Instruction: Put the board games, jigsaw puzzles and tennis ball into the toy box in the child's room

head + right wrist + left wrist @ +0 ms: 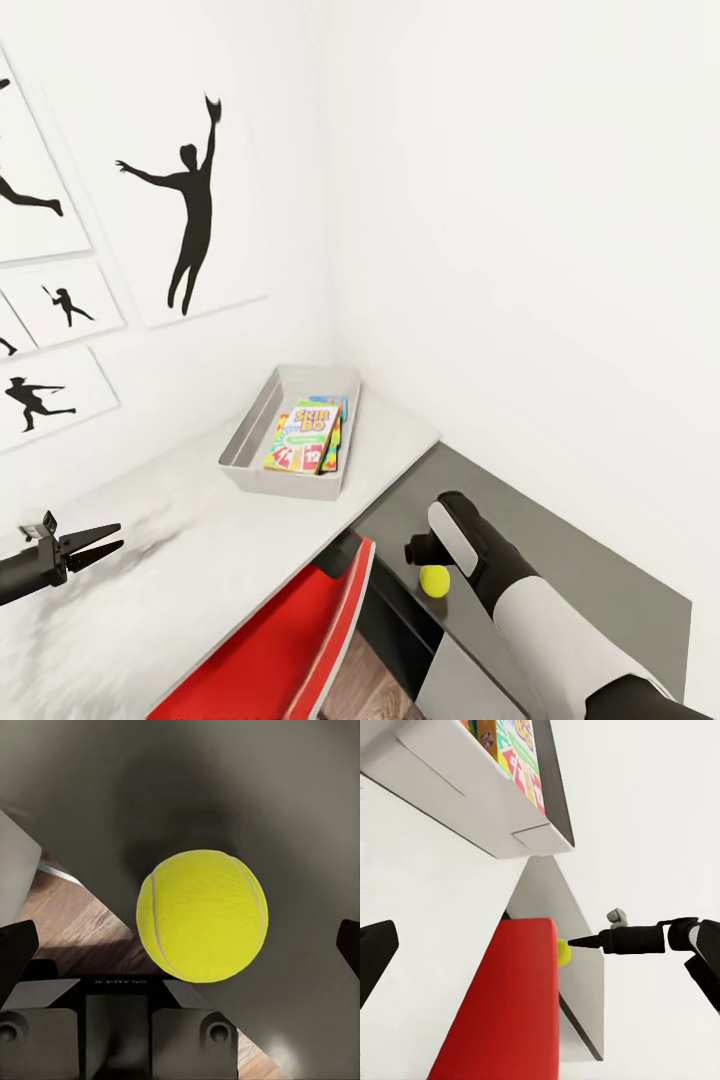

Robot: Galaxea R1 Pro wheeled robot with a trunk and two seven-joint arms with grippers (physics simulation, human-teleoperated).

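The toy box [243, 440] stands on the white table [180, 540], in the corner where the two walls meet, and it serves here as the landmark. Inside it lie flat printed boxes and slabs, with the green and yellow Skip-Bo game [302, 437] on top. The tennis ball [434, 581] is not in the toy box; it is well apart from it, past the table's end, over the lower dark grey cabinet [600, 590] and beside a red chair [270, 650]. In the right wrist view the ball [202, 916] sits in the middle between the two dark fingers [15, 952], which stand wide at both sides and do not touch it, so the right gripper [415, 552] is spread around the ball but not pinching it. The left gripper [100, 541] hovers over the table, far from the toy box on the near side, and its thin jaws stand wide open, holding nothing.
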